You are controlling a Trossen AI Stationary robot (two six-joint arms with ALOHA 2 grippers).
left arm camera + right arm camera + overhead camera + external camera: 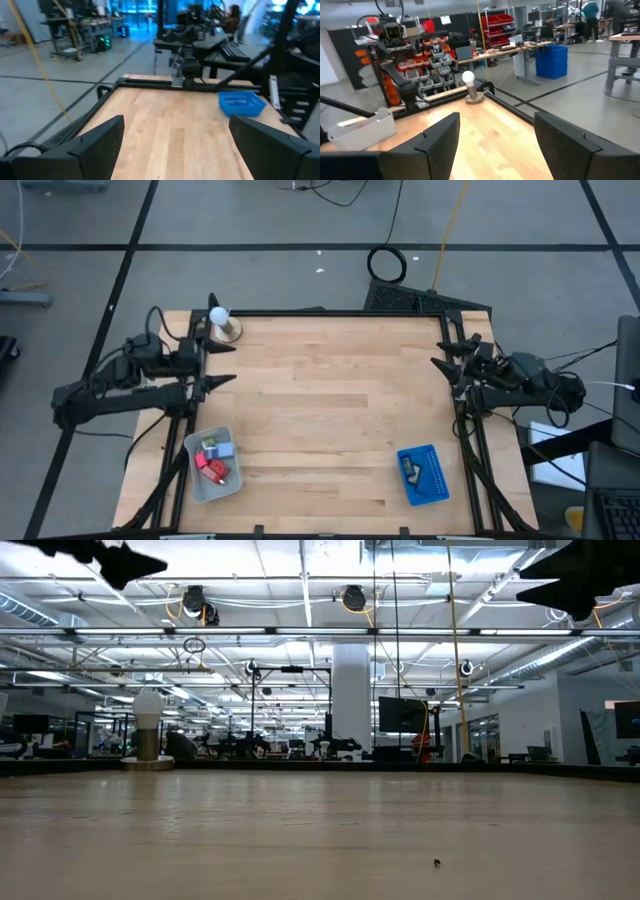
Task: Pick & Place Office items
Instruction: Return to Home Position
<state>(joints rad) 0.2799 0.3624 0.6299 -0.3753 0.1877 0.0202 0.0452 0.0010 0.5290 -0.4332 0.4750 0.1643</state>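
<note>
The high view is showing office items lying in a grey tray near the left tool and in a blue tray near the right tool. The wrist views are showing both tools spread wide, gripping nothing. The low view is catching the wooden worktop and a brightly lit hall.

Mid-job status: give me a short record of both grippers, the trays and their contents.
left gripper: open, empty, at the left edge of the table
right gripper: open, empty, at the right edge
grey tray: left side, by the left arm; holds red piece, light-blue piece, green-white bit
blue tray: right side, by the right arm; holds dark piece
ball on base: corner beside the left gripper
</note>
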